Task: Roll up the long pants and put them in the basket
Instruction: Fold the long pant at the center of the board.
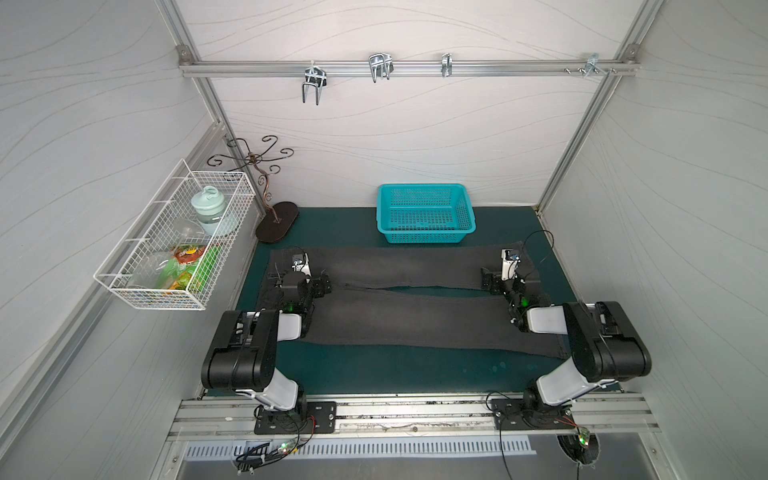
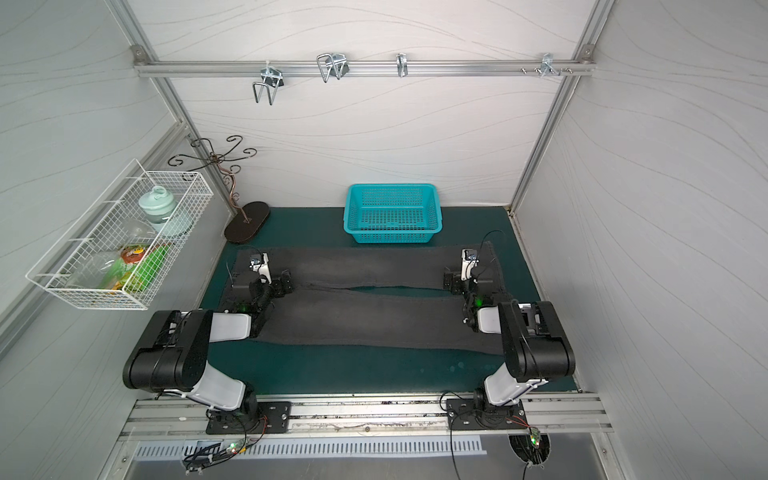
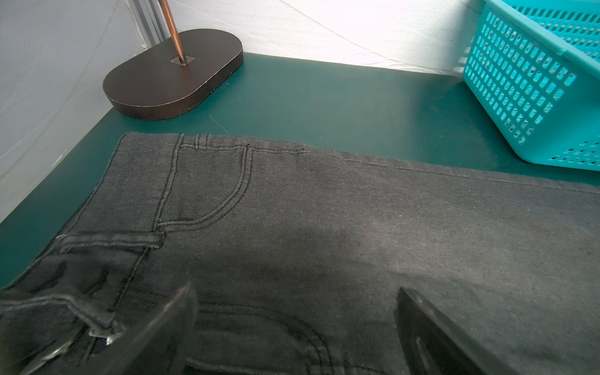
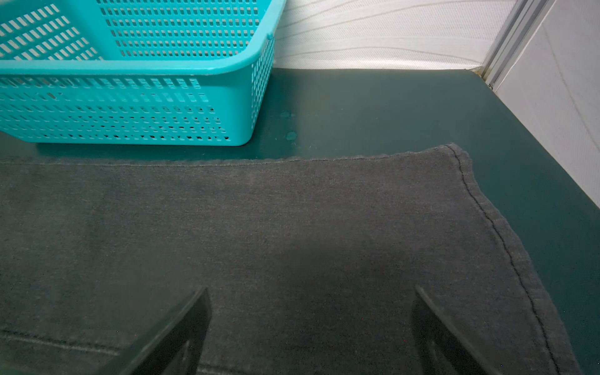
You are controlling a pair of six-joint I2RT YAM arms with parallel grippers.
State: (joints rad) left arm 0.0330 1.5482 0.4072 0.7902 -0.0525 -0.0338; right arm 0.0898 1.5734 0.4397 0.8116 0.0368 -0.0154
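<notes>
The long pants lie flat across the green mat in both top views, waistband at the left and leg hems at the right. My left gripper hovers low over the waist end. It is open in the left wrist view, its fingers straddling the stitched pocket area of the pants, left gripper. My right gripper is open over the far leg near its hem, seen in the right wrist view above bare fabric of the pants, right gripper. Neither holds anything.
A teal plastic basket stands just behind the far leg. A dark oval stand base sits at the back left corner. A white wire basket hangs on the left wall. Walls close in both sides.
</notes>
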